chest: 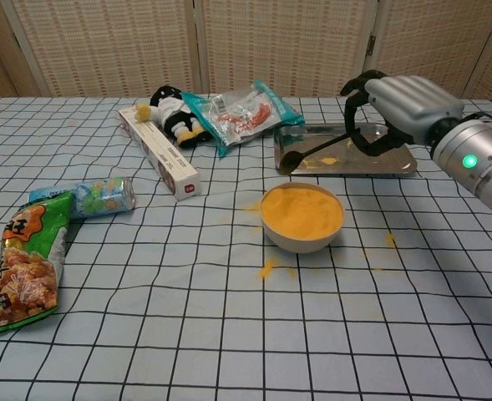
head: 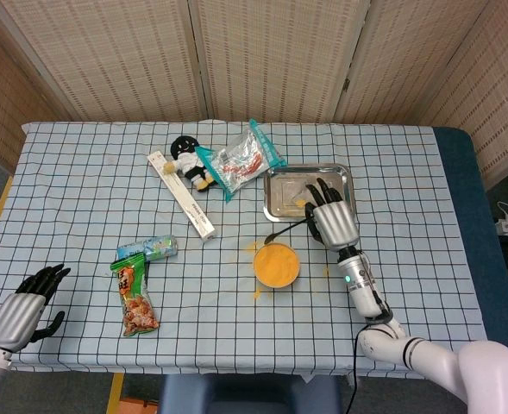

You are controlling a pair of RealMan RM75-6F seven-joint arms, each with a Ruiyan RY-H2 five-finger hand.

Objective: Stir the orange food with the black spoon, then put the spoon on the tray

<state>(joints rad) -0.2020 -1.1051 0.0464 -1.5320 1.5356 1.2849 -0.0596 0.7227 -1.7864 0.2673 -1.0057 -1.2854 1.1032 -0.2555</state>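
Observation:
A white bowl of orange food (head: 276,264) (chest: 302,216) stands in front of the metal tray (head: 341,203) (chest: 401,164). My right hand (head: 329,218) (chest: 393,109) holds the black spoon (head: 289,229) (chest: 311,153) by its handle, lifted clear of the bowl. The spoon's head hangs above the tray's near left corner, its handle slanting up to the hand over the tray. My left hand (head: 22,307) is held open above the table's near left corner, holding nothing; the chest view does not show it.
Orange spills (chest: 268,268) dot the checked cloth around the bowl. A snack bag (head: 135,300) and a small packet (head: 153,248) lie at the left. A long white box (head: 183,196), a plush toy (head: 187,159) and a clear food bag (head: 244,159) lie behind.

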